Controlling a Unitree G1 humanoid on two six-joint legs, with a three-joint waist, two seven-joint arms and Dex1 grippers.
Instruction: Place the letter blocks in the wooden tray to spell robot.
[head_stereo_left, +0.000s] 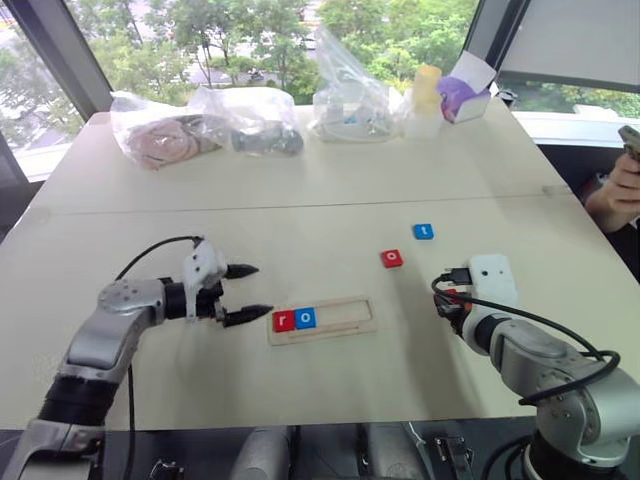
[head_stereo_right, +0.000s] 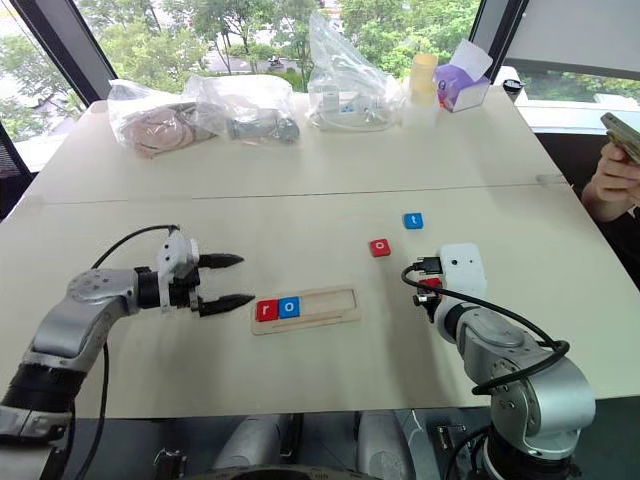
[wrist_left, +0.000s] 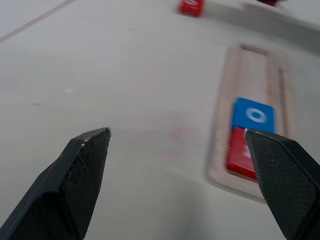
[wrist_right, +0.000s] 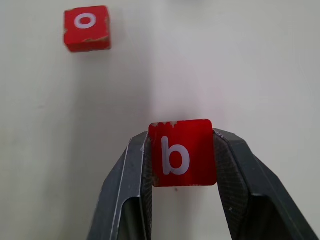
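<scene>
The pale counter (head_stereo_left: 300, 180) carries bags (head_stereo_left: 200, 125) and a box along its far edge at twelve o'clock, with a broad bare stretch between them and the work. At centre lies the wooden tray (head_stereo_left: 345, 318), its nine o'clock end holding a red r block (head_stereo_left: 283, 320) touching a blue o block (head_stereo_left: 305, 318); the other end of the recess is bare. The left hand (head_stereo_left: 245, 292) hovers just beside the tray's nine o'clock end, fingers spread wide, holding nothing. At three o'clock of the tray, the right hand (wrist_right: 182, 165) pinches a red b block (wrist_right: 182, 152) narrowly. A red o block (head_stereo_left: 391, 258) and a blue t block (head_stereo_left: 423, 231) lie loose at one o'clock, well apart from the tray.
</scene>
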